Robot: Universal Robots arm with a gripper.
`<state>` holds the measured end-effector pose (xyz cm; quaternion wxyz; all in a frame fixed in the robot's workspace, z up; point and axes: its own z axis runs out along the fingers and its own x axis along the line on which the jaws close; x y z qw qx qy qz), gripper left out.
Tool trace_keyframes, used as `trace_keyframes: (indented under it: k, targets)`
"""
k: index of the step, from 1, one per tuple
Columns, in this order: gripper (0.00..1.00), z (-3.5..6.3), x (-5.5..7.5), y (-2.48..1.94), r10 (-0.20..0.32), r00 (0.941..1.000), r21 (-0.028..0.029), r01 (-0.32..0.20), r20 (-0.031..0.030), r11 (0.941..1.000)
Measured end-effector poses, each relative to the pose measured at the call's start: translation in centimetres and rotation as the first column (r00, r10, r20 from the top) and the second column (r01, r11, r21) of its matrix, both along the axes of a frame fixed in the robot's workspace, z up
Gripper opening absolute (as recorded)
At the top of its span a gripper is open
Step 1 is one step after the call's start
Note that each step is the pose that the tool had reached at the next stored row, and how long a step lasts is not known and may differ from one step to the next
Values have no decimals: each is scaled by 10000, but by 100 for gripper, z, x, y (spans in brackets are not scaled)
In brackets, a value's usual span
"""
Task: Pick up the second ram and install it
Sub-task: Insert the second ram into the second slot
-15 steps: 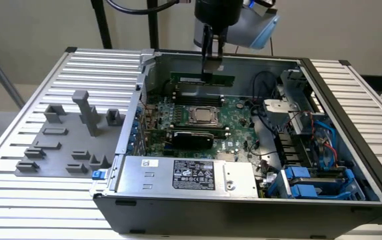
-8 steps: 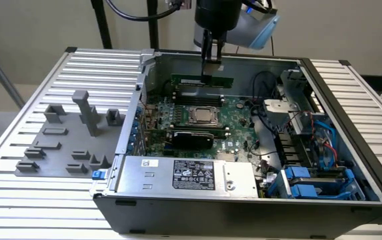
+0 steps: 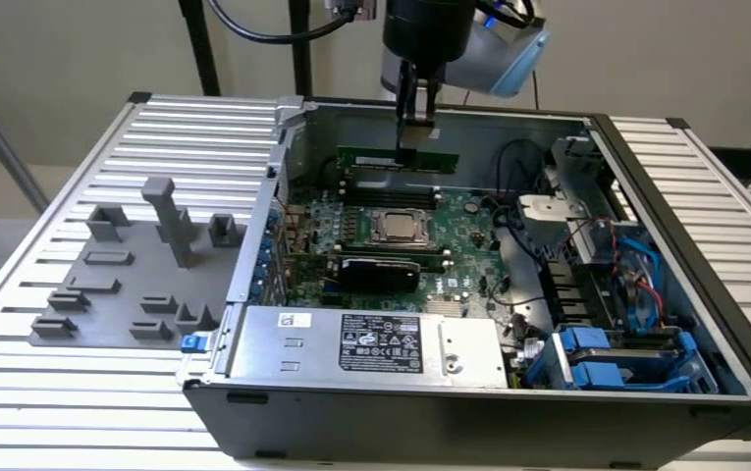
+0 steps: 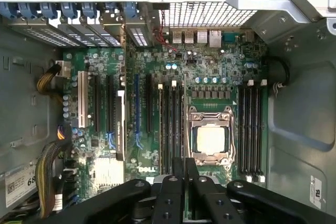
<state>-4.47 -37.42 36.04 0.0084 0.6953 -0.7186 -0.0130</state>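
The second ram (image 3: 382, 159) sits pinched in the gripper (image 3: 416, 137). It is held level and lengthwise over the dark memory slots (image 3: 389, 186) at the far end of the motherboard (image 3: 460, 231). The fingers are clamped on its upper edge near the middle, hiding part of the stick. I can't tell from here whether its lower edge is touching a slot or hanging just above one.

In the wrist view the black fingers press together over the board, close to the silver CPU (image 4: 211, 139), and the stick between them is edge-on and hard to pick out. The arm (image 3: 448, 29) is cut off above the wrist.

The motherboard lies flat inside an open computer case (image 3: 689, 324). A grey power supply (image 3: 375, 343) sits along the near side, and blue drive brackets (image 3: 605, 358) and tangled cables (image 3: 630, 280) crowd the exterior view's right.

The case rests on a ribbed metal table (image 3: 34, 196). Beside it, on the exterior view's left, is a grey fixture plate (image 3: 127, 285) with upright posts. A plain pale wall (image 3: 676, 59) stands behind.
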Motion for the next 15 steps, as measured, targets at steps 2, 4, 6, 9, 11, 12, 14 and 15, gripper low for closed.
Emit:
trace_keyframes:
  k: [2, 4, 6, 9, 11, 12, 14, 15]
  targets:
    - [0, 0, 0, 0, 0, 10000, 0, 0, 0, 10000]
    - [0, 0, 0, 0, 0, 10000, 0, 0, 0, 10000]
    - [0, 0, 0, 0, 0, 10000, 0, 0, 0, 10000]
    - [0, -6, 0, 0, -1, 10000, 0, 1, 6, 10000]
    - [0, -40, 0, 0, 0, 10000, 1, 0, 18, 10000]
    - [0, -57, 0, 0, 0, 10000, 0, 0, 18, 10000]
    - [0, -94, 0, 0, 0, 10000, -1, 0, 18, 10000]
    - [0, -113, 0, 0, 0, 10000, -1, 0, 18, 10000]
